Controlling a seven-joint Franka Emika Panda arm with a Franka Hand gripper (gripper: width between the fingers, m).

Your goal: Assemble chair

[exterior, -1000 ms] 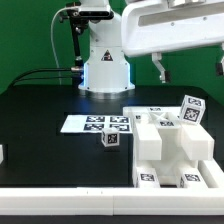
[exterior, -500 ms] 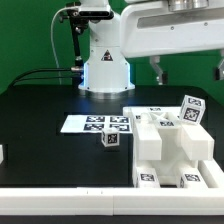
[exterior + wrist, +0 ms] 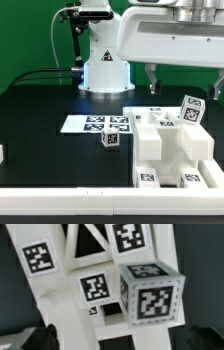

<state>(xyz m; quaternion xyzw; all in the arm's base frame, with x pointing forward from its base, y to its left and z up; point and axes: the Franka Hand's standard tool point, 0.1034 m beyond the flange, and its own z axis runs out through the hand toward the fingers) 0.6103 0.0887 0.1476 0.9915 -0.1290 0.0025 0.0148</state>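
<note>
The chair's matte white parts [image 3: 168,146] stand clustered at the exterior view's right, with tags on several faces. A tagged block [image 3: 190,108] sits at the back of the cluster. A small tagged peg [image 3: 111,141] lies apart, just in front of the marker board [image 3: 95,124]. My gripper [image 3: 184,88] hangs open above the cluster with nothing between its fingers. In the wrist view the tagged block [image 3: 150,294] and tagged white bars [image 3: 93,287] fill the frame. The gripper [image 3: 115,342] shows there only as dark fingers [image 3: 33,339] at either side.
The robot's base [image 3: 103,70] stands at the back centre of the black table, with cables trailing to the exterior view's left. Another small white part [image 3: 2,153] lies at the left edge. A white rim [image 3: 70,203] runs along the table's front.
The gripper has moved down and toward the exterior view's left, closer over the chair parts. The jaws stay wide open. The parts have not moved.
</note>
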